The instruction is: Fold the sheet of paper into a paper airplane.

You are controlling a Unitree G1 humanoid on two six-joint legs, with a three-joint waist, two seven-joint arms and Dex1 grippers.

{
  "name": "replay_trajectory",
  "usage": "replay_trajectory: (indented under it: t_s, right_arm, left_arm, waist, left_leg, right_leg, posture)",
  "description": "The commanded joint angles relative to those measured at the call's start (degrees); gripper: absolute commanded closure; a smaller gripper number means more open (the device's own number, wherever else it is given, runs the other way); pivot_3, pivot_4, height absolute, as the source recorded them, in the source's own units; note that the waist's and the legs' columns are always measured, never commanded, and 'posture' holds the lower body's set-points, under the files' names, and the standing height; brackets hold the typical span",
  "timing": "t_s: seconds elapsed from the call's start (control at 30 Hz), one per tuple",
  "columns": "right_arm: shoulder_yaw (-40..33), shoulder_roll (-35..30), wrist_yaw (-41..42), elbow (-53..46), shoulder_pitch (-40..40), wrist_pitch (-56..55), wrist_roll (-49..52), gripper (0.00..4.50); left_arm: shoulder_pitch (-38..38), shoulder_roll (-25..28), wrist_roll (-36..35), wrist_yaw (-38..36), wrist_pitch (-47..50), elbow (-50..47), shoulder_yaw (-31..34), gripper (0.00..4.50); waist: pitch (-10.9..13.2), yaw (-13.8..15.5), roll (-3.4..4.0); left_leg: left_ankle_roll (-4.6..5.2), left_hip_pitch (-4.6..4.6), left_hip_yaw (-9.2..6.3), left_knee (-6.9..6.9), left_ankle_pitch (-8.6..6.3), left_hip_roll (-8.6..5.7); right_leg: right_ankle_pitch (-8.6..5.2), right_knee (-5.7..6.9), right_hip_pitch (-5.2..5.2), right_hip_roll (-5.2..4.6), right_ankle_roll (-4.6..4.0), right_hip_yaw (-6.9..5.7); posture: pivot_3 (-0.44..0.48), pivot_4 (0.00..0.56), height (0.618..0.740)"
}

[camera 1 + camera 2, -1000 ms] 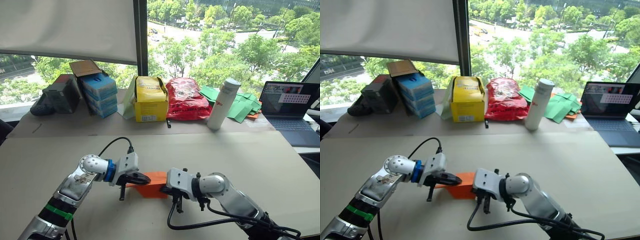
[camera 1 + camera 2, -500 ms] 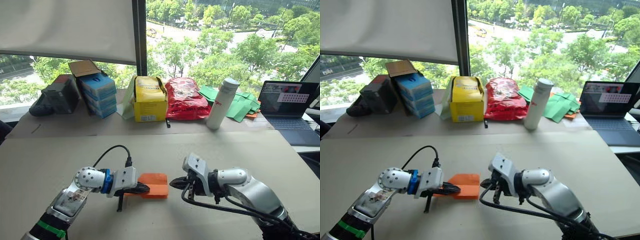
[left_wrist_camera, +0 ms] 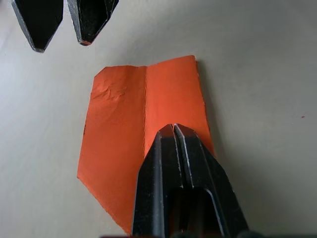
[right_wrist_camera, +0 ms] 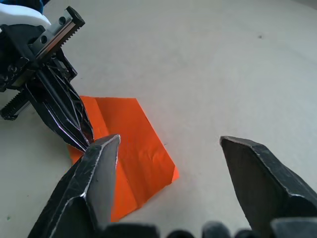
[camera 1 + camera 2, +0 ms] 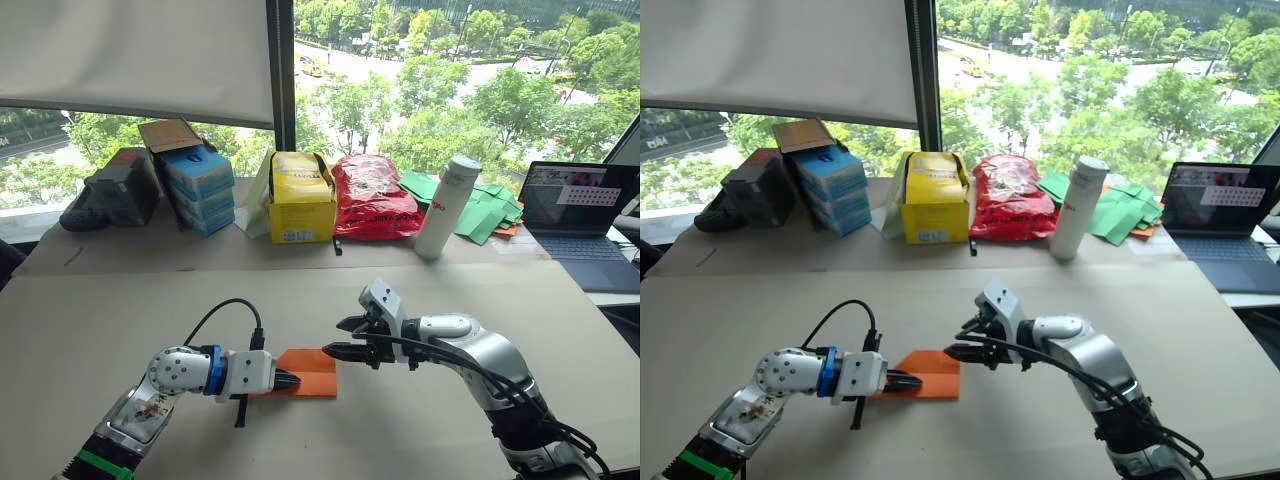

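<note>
Left eye view, beige table (image 5: pixel 520 320) (window behind), left gripper (image 5: pixel 290 380) clenched pressing orange paper (image 5: pixel 315 372), right gripper (image 5: pixel 338 338) released.

no readable text; red marks on white bottle (image 5: pixel 446 206) and yellow box (image 5: pixel 301 199) label illegible

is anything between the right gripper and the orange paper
Nothing visible. The right gripper hovers open just past the sheet of paper, over bare table. The left gripper, shut, presses the sheet's other end.

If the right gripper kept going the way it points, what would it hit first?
Probably the orange paper, just ahead of the open right gripper, with the left gripper pressing on it beyond; height above the table is unclear.
</note>
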Motion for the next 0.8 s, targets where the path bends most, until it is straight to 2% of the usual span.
replay_trajectory:
  t_s: [0.03,0.5,0.8]
  right_arm:
    - [0.0,-0.7,2.8,2.0,-1.5,-0.9,2.1,0.54]
    - [4.7,1.0,5.0,8.5,-0.8,-5.2,1.2,0.54]
    - [4.3,0.5,5.4,10.3,-1.4,-6.2,1.5,0.54]
  left_arm:
    - [0.6,0.6,0.5,0.3,-1.4,-1.3,0.0,4.5]
    - [2.4,1.7,1.8,1.1,-2.5,-2.7,0.3,4.5]
    - [3.0,2.8,2.7,1.8,-5.2,-2.0,0.6,4.5]
  waist:
    - [0.0,0.0,0.01]
    - [0.0,-0.1,0.06]
    - [0.0,-0.1,0.08]
  left_leg:
    - [0.0,0.0,-0.01,0.0,0.0,0.0]
    - [0.01,0.01,-0.01,-0.01,-0.01,0.02]
    - [0.0,0.03,-0.02,-0.01,0.0,0.02]
  right_leg:
    - [0.0,0.0,0.0,0.0,0.0,-0.01]
    - [0.0,0.01,0.0,0.0,0.0,-0.01]
    - [0.0,0.01,0.0,-0.04,0.0,-0.01]
  posture:
    - [0.0,0.15,0.74]
    - [0.0,0.15,0.74]
    - [0.0,0.15,0.74]
